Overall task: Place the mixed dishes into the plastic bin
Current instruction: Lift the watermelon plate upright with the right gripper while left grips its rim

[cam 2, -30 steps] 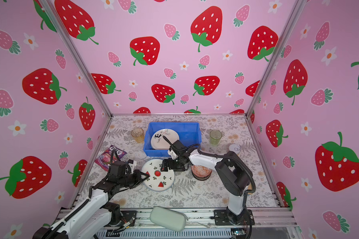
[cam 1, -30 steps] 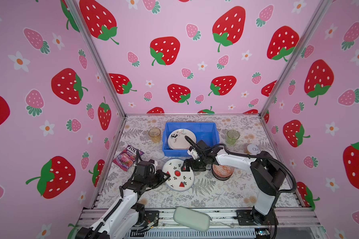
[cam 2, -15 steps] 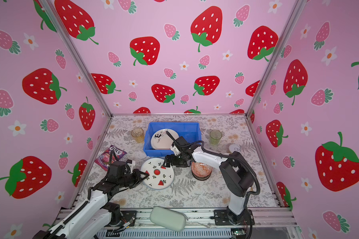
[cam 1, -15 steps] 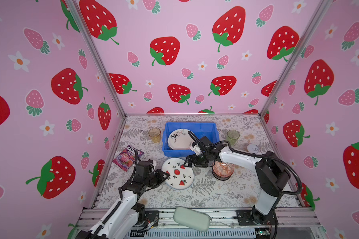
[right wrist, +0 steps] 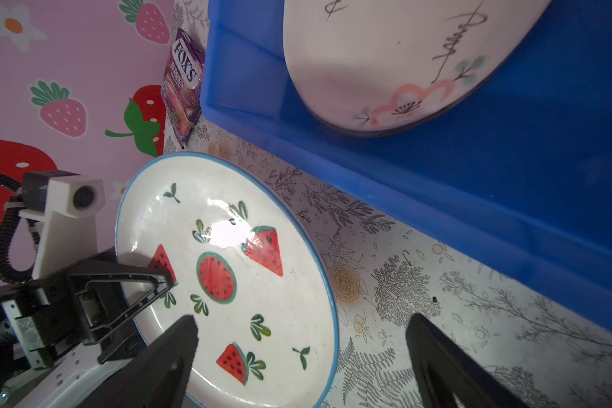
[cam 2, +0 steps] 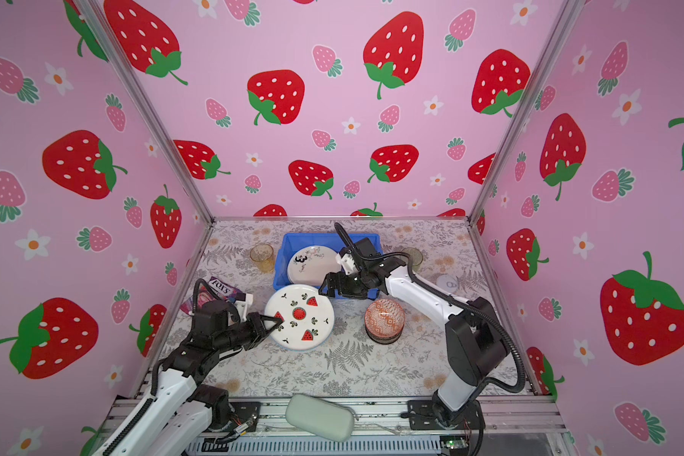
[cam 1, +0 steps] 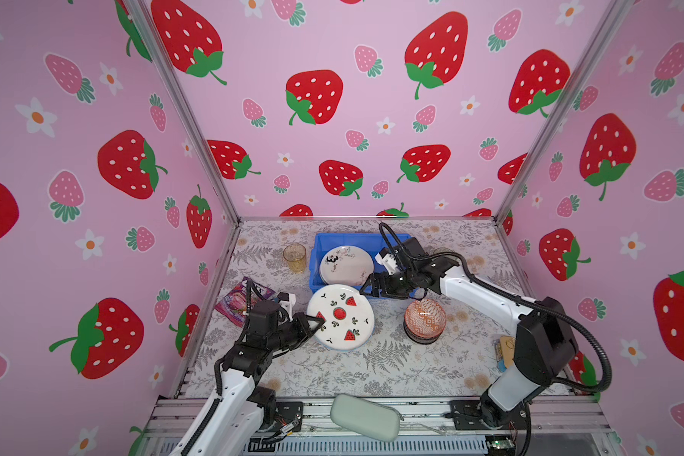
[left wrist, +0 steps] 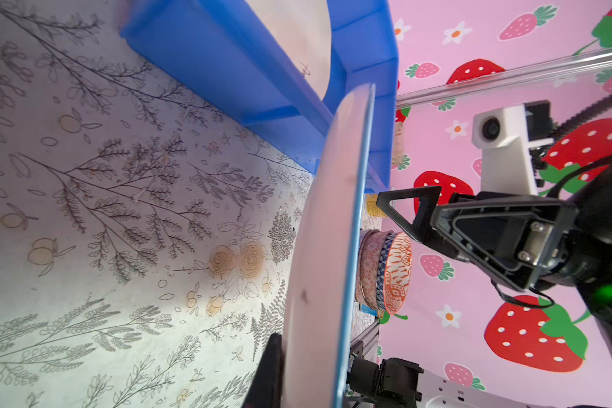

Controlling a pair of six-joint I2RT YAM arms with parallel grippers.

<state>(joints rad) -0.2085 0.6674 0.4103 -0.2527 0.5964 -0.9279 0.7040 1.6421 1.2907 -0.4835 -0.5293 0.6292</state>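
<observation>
White watermelon plate [cam 1: 340,318] | face up | left pincer [cam 1: 321,320] clamps rim | beside bin [cam 1: 315,260]

Fern-print table [cam 1: 372,367]: blue bin [cam 1: 315,268], amber tumbler [cam 1: 295,257], candy bag [cam 1: 237,300], bowl stack [cam 1: 425,319].

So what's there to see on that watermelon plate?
The watermelon plate is round, glossy white and ceramic-looking, with a thin blue rim, red watermelon slices and small green leaves. It faces up just in front of the blue bin, its rim pinched by the shut left claw. The open right claw hangs close to its far edge.
</observation>
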